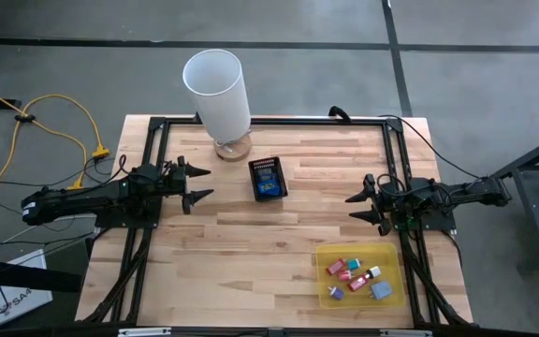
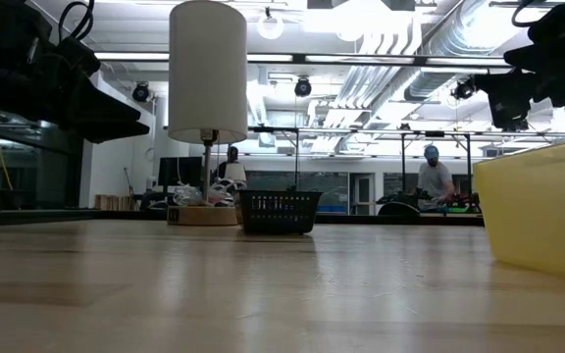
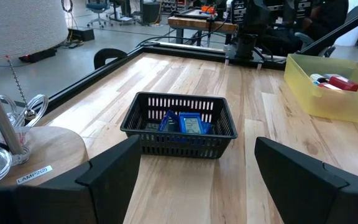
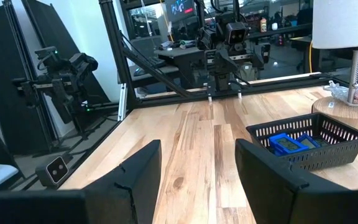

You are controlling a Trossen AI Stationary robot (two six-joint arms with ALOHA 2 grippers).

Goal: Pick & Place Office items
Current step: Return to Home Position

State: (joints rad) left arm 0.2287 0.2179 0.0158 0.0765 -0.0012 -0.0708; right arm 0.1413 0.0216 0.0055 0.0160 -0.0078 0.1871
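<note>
From above, the left gripper (image 1: pixel 196 186) hangs over the left side of the table (image 1: pixel 251 253). Its two fingers are spread wide with nothing between them. The right gripper (image 1: pixel 367 206) mirrors it over the right side, only part open and empty. Each wrist view confirms this, with nothing held in the gap between the dark fingers.

Most of the office items (image 1: pixel 356 274) lie in the yellow tray (image 1: pixel 393 257) at the near right: small red, pink, pale blue and purple blocks in a loose cluster. Only the high view shows them all. The low view meets just the tray's translucent wall, and the left wrist view catches only a red and a white piece over the rim.

A few blue pieces (image 1: pixel 269 186) sit in the black mesh basket (image 1: pixel 268 166) at mid-table, toward the far edge. Both wrist views show them propped at a slant in the basket, while the low view shows only the mesh wall.

A lamp (image 1: pixel 215 89) with a white shade stands at the far edge, just left of the basket. The low and left wrist views show people (image 2: pixel 433 176) in the room far behind the table.
</note>
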